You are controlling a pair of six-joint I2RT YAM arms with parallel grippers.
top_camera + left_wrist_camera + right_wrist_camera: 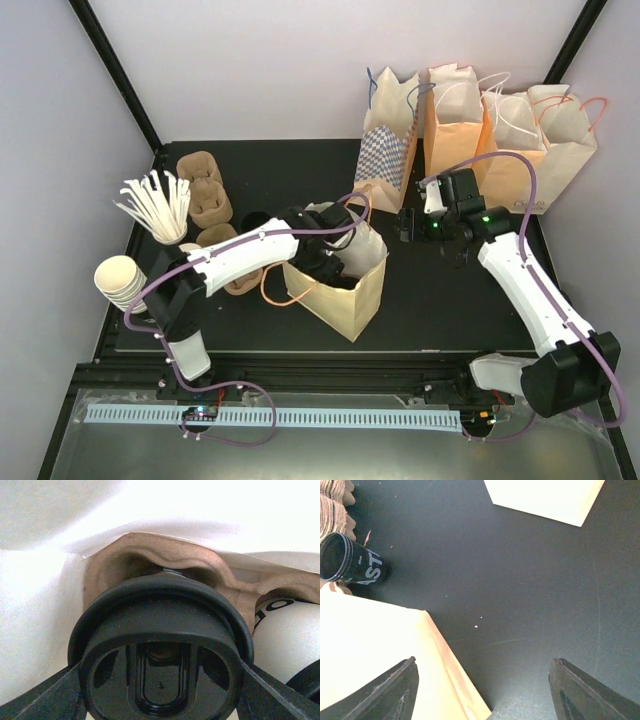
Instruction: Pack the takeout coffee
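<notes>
- One kraft bag (350, 300), mid-tabletop (450, 300), holds pulp carrier (150, 555) w/ takeout coffee (160, 655) seated in it, black lid on.
- Left jaws inside bag, spread wide, letting go of lid's sides.
- Right jaws wide apart, nothing held, over tabletop.
- 2nd lettered cup (285, 640) beside it, cut off at right; coffee's body hidden under lid.
</notes>
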